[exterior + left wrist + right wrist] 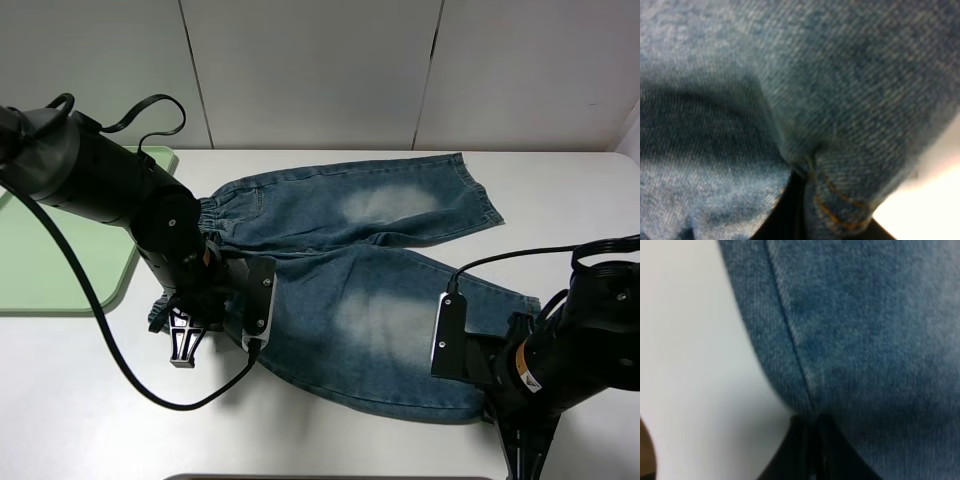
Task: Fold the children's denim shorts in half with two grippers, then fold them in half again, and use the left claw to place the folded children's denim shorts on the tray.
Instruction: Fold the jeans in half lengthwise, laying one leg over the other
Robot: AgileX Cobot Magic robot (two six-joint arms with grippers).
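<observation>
The children's denim shorts [370, 270] lie flat on the white table, waistband to the left and both legs running right, with pale faded patches facing up. My left gripper [184, 343] sits at the near corner of the waistband. In the left wrist view its fingers [790, 210] are shut on a bunched fold of denim [840, 125]. My right gripper [522, 452] is at the near leg's hem. In the right wrist view its fingers [812, 450] pinch the denim edge [865, 340]. The pale-green tray [60, 260] lies at the far left, partly behind the left arm.
White tabletop [90, 400] shows in front of the shorts and to the right [570, 190]. A pale panelled wall stands behind the table. Black cables loop from both arms over the table.
</observation>
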